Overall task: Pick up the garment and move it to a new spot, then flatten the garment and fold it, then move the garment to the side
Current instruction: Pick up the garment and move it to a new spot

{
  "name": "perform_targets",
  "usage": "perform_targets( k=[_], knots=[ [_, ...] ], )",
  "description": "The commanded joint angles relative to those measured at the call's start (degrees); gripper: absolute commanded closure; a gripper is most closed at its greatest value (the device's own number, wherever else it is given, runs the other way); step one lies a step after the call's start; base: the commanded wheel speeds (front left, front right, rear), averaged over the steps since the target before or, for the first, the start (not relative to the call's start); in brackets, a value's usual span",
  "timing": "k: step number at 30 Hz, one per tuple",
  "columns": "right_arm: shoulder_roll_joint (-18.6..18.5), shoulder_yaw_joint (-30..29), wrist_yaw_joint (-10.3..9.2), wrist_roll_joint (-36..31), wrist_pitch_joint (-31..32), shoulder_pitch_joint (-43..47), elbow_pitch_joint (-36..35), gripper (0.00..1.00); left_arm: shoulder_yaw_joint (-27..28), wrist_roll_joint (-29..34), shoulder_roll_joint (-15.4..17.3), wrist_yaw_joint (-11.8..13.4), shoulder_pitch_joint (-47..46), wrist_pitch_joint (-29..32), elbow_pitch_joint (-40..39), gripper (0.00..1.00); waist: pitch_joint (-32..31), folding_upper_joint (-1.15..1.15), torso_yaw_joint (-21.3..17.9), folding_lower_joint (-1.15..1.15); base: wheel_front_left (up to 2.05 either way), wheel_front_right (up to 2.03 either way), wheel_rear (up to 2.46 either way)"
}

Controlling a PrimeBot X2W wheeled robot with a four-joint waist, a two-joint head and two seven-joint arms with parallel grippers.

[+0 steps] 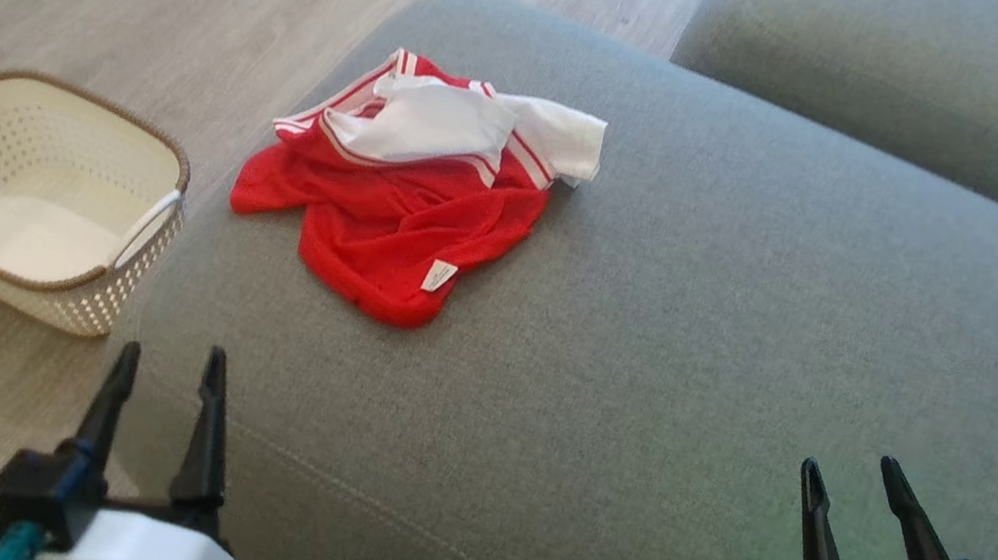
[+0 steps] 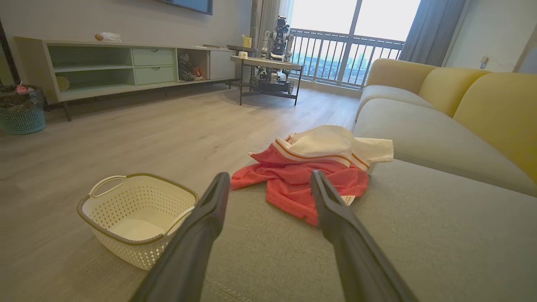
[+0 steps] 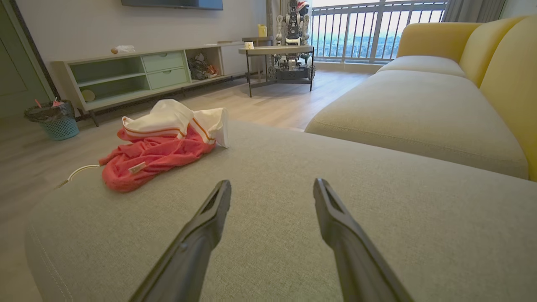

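Note:
A crumpled red and white garment (image 1: 412, 195) lies bunched on the grey sofa cushion (image 1: 699, 354), toward its far left part. The left wrist view has the garment (image 2: 310, 176) straight ahead, and the right wrist view has the garment (image 3: 161, 147) off to the left. My left gripper (image 1: 171, 362) hovers open near the cushion's front left corner, well short of the cloth. Over the front right of the cushion my right gripper (image 1: 848, 465) is open too, with nothing between its fingers.
A cream perforated basket (image 1: 31, 197) stands on the wooden floor left of the cushion. A second sofa seat (image 1: 948, 81) lies beyond at the back right. A side table (image 2: 268, 67) with another robot and a low shelf unit (image 2: 126, 67) stand across the room.

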Motion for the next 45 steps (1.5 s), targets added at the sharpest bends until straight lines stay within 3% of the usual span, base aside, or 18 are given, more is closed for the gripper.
perform_targets(
  k=[1, 9, 12, 17, 23, 31, 39, 40, 41, 45],
  knots=[
    [-0.6, 0.8, -0.02, -0.9, -0.6, -2.0, -1.7, 0.0, 2.7, -0.7, -0.3, -0.2, -4.4, -0.3, -1.8, 0.0, 1.4, 0.0, -0.1, 0.0, 0.0, 0.0, 0.0],
    [-0.6, -0.1, -0.02, -3.9, -0.6, -3.6, -2.6, 0.0, 6.7, -1.1, 1.4, -4.0, -18.6, -0.3, 1.4, 0.0, 6.9, 0.0, -2.2, 0.0, 0.0, 0.0, 0.0],
    [-0.6, -0.5, -0.02, -5.3, -0.6, -4.8, -3.3, 0.0, 8.1, -2.8, 3.6, -5.7, -28.0, 2.1, 8.6, 0.0, 9.9, 0.0, -3.5, 0.0, 0.0, 0.0, 0.0],
    [-0.6, -1.1, -0.02, -8.1, -0.6, -7.5, -4.4, 0.0, 10.3, -9.0, 6.4, -9.0, -44.2, 13.6, 24.6, 0.0, 15.3, 0.0, -6.2, 0.0, 0.0, 0.0, 0.0],
    [-0.6, -2.3, -0.02, -10.5, -0.6, -10.1, -6.1, 0.0, 9.7, -12.5, 10.3, -11.6, -58.1, 23.1, 41.9, 0.0, 21.1, 0.0, -9.4, 0.0, 0.0, 0.0, 0.0],
    [-0.6, -2.4, -0.02, -11.4, -0.6, -12.2, -7.7, 0.0, 6.5, -12.0, 12.0, -12.2, -65.7, 31.8, 58.6, 0.0, 25.9, 0.0, -11.4, 0.0, 0.0, 0.0, 0.0],
    [-0.6, -2.7, -0.02, -11.3, -0.6, -13.9, -8.2, 0.0, 5.0, -13.3, 10.3, -12.8, -67.7, 29.7, 65.7, 0.0, 28.5, 0.0, -11.8, 0.0, 0.0, 0.0, 0.0],
    [-0.6, -2.7, -0.02, -11.2, -0.6, -14.1, -8.1, 0.0, 4.8, -13.5, 10.1, -12.8, -67.7, 28.3, 65.9, 0.18, 28.6, 0.0, -11.9, 0.0, 0.0, 0.0, 0.0],
    [-0.6, -2.7, -0.02, -11.0, -0.6, -14.3, -8.1, 0.0, 4.6, -13.8, 9.8, -12.9, -67.7, 27.0, 66.1, 1.0, 28.6, 0.0, -11.9, 0.0, 0.0, 0.0, 0.0],
    [-0.6, -2.4, -0.02, -10.1, -0.6, -14.7, -7.2, 0.0, 2.8, -15.2, 8.8, -13.0, -67.5, 21.1, 65.0, 1.0, 27.4, 0.0, -11.9, 0.0, 0.0, 0.0, 0.0]
  ],
)
